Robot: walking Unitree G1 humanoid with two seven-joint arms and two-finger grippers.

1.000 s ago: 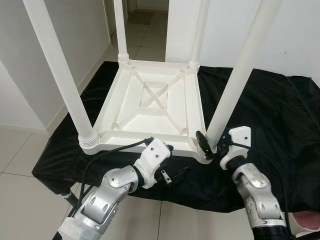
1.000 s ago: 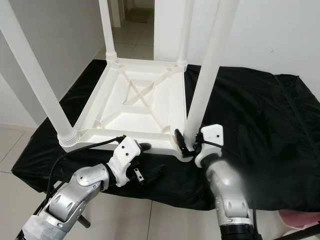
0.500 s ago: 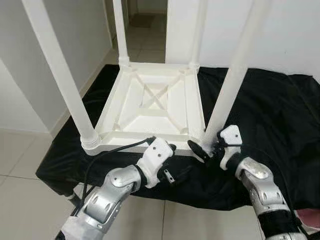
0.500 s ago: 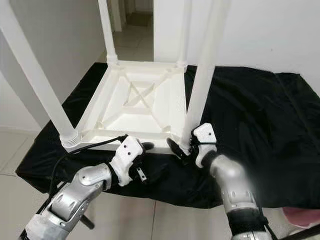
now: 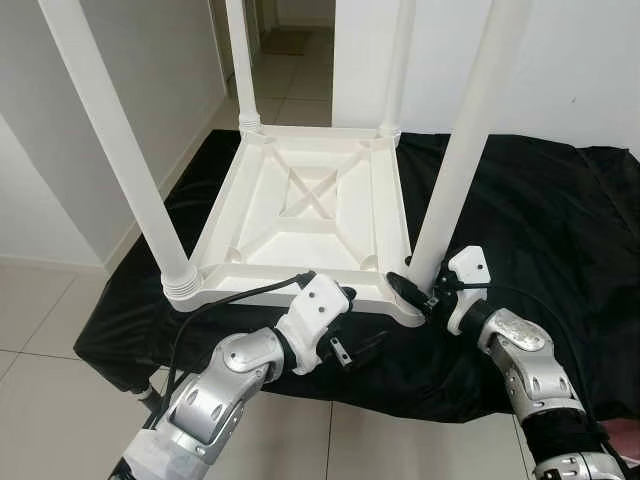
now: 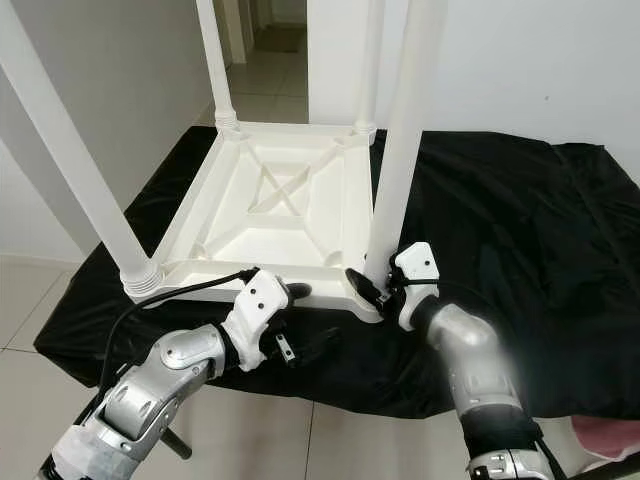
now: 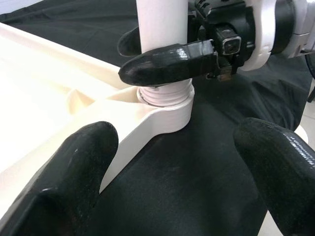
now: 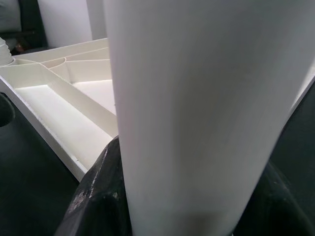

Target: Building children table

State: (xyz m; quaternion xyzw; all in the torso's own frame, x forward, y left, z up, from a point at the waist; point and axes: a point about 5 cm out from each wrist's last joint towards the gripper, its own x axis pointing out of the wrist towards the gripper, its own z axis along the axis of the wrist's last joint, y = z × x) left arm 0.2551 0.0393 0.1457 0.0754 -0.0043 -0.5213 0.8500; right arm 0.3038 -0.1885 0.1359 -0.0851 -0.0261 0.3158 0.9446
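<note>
Since half a second ago we've slid our right gripper (image 5: 413, 290) a bit lower on the near-right leg, down toward its threaded collar; the left arm reads about the same, and the rest of the shift looks like head camera motion.

Black cloth-covered work surface (image 5: 530, 210) carries the upside-down white plastic children's table (image 5: 310, 215), tabletop face down, ribbed underside with an X brace facing up. All four white round plastic legs stand up from its corners. We're working the near-right white leg (image 5: 462, 150), which sits in the corner socket at the table's near-right corner.

Our right gripper is clamped round that leg just above the collar: in the left wrist view one black finger (image 7: 167, 63) lies across the front of the leg and the other shows behind it, both touching.

Our left gripper (image 5: 352, 345) hovers low over the cloth just beside the table's near edge, pointed at that same corner. Its two black fingers (image 7: 64, 172) are spread wide with nothing between them, one close by the table rim.
</note>
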